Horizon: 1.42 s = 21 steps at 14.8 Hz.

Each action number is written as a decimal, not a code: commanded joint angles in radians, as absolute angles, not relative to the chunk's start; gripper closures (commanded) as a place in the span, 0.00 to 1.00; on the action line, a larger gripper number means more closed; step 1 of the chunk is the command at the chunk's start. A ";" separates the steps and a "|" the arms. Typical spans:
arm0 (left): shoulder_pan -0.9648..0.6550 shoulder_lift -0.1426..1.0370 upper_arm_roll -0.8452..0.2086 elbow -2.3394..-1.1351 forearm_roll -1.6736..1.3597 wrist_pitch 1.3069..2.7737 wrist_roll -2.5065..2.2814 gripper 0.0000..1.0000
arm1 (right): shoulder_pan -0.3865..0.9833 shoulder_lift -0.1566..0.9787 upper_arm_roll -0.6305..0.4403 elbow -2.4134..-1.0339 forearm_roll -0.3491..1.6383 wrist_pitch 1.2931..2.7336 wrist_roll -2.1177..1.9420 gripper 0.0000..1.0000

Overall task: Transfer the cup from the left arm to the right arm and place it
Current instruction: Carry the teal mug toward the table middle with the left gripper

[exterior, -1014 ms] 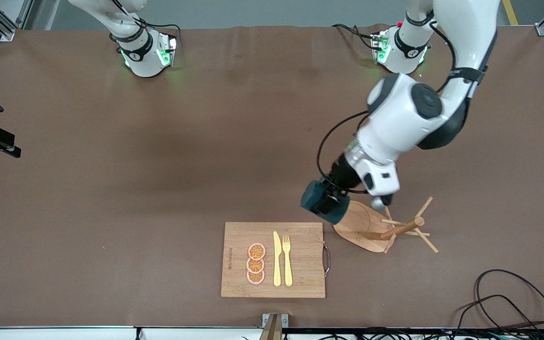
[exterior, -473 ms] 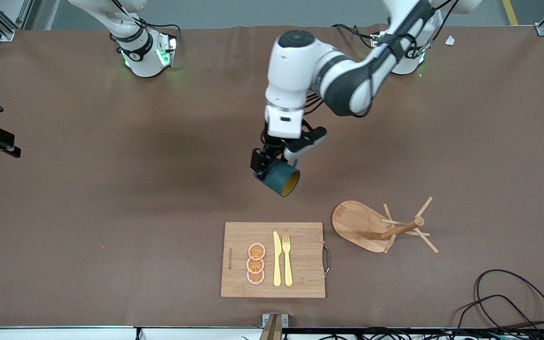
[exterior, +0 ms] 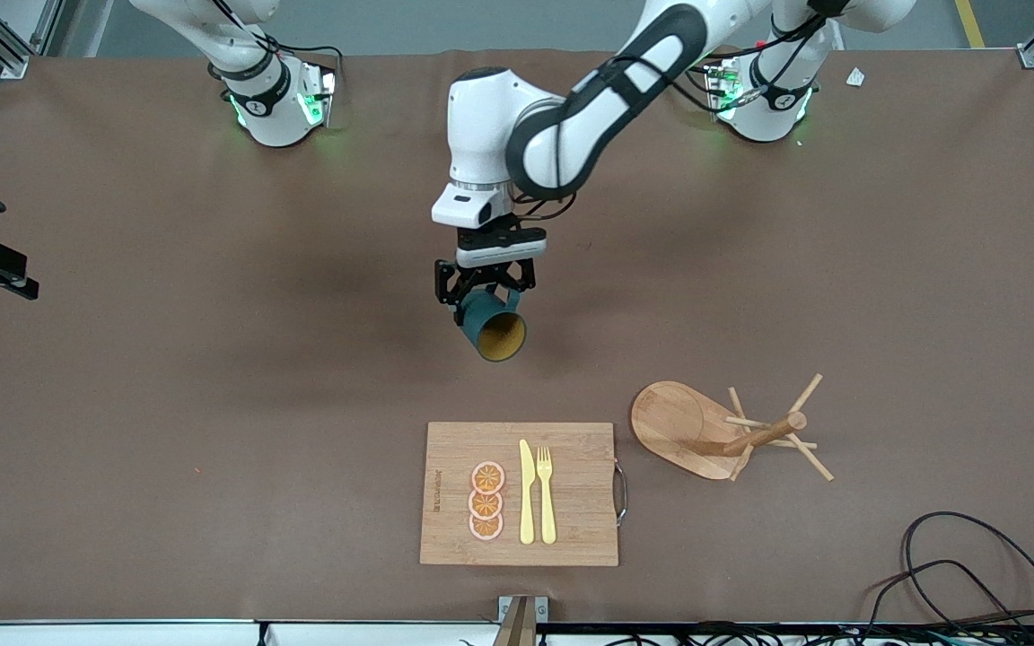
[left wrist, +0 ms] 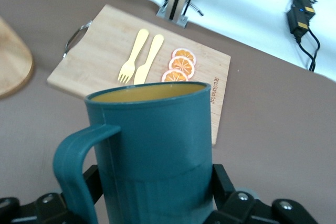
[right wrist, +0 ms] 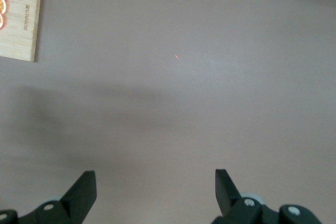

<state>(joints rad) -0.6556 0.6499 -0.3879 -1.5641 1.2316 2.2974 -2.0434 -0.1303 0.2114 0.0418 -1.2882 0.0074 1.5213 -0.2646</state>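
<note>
The left tool hangs over the middle of the table with its fingers pressed on the two sides of the cup, so the cup is in the air, tilted, with its yellowish mouth turned up toward the front camera. The right tool waits with its fingers wide apart and nothing between them; it looks down on bare table at the right arm's end. The cup seems to be a light, stiff plastic mug, so it probably will not bend or break under a firm squeeze, but the smooth wall could slip if the grip is weak. The lower wall has ribs, which may help the pads. For the handover, the free places seem to be the rim end and the handle, because the left tool already takes the lower body; the right tool should probably take the wall near the mouth, clear of the left fingers. The front view shows the whole layout: the cutting board with orange slices, a knife and a fork, and the wooden mug stand beside it. The left wrist view shows the handle and the contact of the fingers with the cup. The right tool itself appears at the left edge of the front view.
</note>
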 commanded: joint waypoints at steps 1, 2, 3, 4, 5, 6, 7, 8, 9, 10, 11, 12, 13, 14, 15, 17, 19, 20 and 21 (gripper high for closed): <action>-0.732 0.764 -0.370 -1.494 1.455 2.211 -2.155 0.56 | -0.158 0.198 0.052 -1.305 0.023 1.529 -0.288 0.00; -0.759 0.794 -0.365 -1.491 1.535 2.177 -2.184 0.56 | -0.158 0.198 0.052 -1.307 0.023 1.528 -0.290 0.00; -0.782 0.820 -0.357 -1.490 1.593 2.139 -2.198 0.56 | -0.158 0.199 0.052 -1.305 0.023 1.529 -0.290 0.00; -0.807 0.839 -0.345 -1.488 1.641 2.105 -2.210 0.56 | -0.158 0.199 0.052 -1.307 0.023 1.529 -0.290 0.00; -0.831 0.857 -0.333 -1.489 1.685 2.080 -2.223 0.56 | -0.160 0.199 0.052 -1.307 0.023 1.528 -0.290 0.00; -0.856 0.873 -0.315 -1.489 1.731 2.053 -2.239 0.56 | -0.158 0.199 0.052 -1.307 0.023 1.528 -0.290 0.00; -0.883 0.893 -0.296 -1.488 1.779 2.028 -2.262 0.56 | -0.160 0.199 0.052 -1.307 0.023 1.526 -0.290 0.00; -0.900 0.911 -0.282 -1.488 1.823 2.007 -2.275 0.56 | -0.161 0.199 0.052 -1.308 0.023 1.526 -0.290 0.00; -0.922 0.934 -0.269 -1.485 1.863 1.981 -2.286 0.56 | -0.169 0.199 0.052 -1.308 0.023 1.526 -0.290 0.00; -0.942 0.968 -0.259 -1.467 1.897 1.950 -2.296 0.56 | -0.169 0.201 0.052 -1.308 0.023 1.526 -0.290 0.00; -0.960 1.013 -0.253 -1.438 1.925 1.910 -2.304 0.56 | -0.170 0.201 0.052 -1.308 0.023 1.526 -0.291 0.00; -0.977 1.053 -0.246 -1.413 1.949 1.882 -2.304 0.56 | -0.170 0.201 0.052 -1.308 0.023 1.526 -0.291 0.00; -0.995 1.092 -0.226 -1.392 1.971 1.859 -2.306 0.56 | -0.173 0.201 0.052 -1.308 0.023 1.526 -0.291 0.00; -1.012 1.112 -0.207 -1.385 1.982 1.849 -2.304 0.55 | -0.173 0.201 0.052 -1.310 0.023 1.526 -0.291 0.00; -1.032 1.126 -0.187 -1.376 1.983 1.842 -2.307 0.55 | -0.173 0.201 0.052 -1.312 0.023 1.526 -0.291 0.00; -1.060 1.140 -0.172 -1.368 1.982 1.824 -2.321 0.55 | -0.170 0.201 0.052 -1.316 0.023 1.526 -0.291 0.00; -1.069 1.146 -0.173 -1.367 1.982 1.815 -2.335 0.52 | -0.169 0.201 0.052 -1.322 0.023 1.526 -0.290 0.00; -1.071 1.146 -0.175 -1.367 1.977 1.815 -2.335 0.45 | -0.167 0.201 0.052 -1.324 0.023 1.528 -0.288 0.00; -1.072 1.143 -0.179 -1.368 1.970 1.813 -2.333 0.00 | -0.164 0.201 0.052 -1.327 0.023 1.529 -0.285 0.00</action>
